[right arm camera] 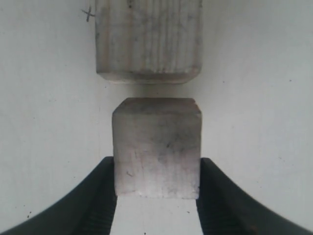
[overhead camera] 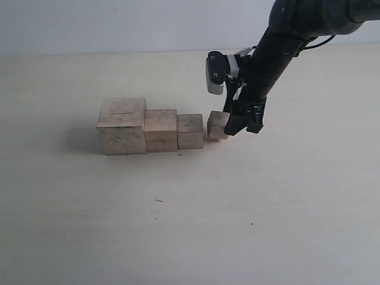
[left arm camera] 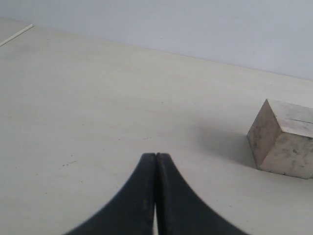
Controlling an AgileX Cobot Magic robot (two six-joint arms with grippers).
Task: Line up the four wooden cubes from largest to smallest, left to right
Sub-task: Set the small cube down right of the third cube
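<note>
Three wooden cubes stand touching in a row: the largest (overhead camera: 122, 126) with a slit on top at the left, then a mid-size one (overhead camera: 161, 129), then a smaller one (overhead camera: 190, 131). The smallest cube (overhead camera: 217, 125) is just right of them, a narrow gap away. My right gripper (overhead camera: 240, 123) is shut on it. In the right wrist view the fingers (right arm camera: 105, 196) press both sides of the smallest cube (right arm camera: 156, 142), with the third cube (right arm camera: 149, 39) beyond. My left gripper (left arm camera: 155, 156) is shut and empty over bare table, the largest cube (left arm camera: 283, 139) off to one side.
The pale table (overhead camera: 190, 225) stretches wide in front of the row and to both sides. A small pen cross (overhead camera: 180, 154) marks the surface by the third cube. A light wall (overhead camera: 119, 24) rises behind the table.
</note>
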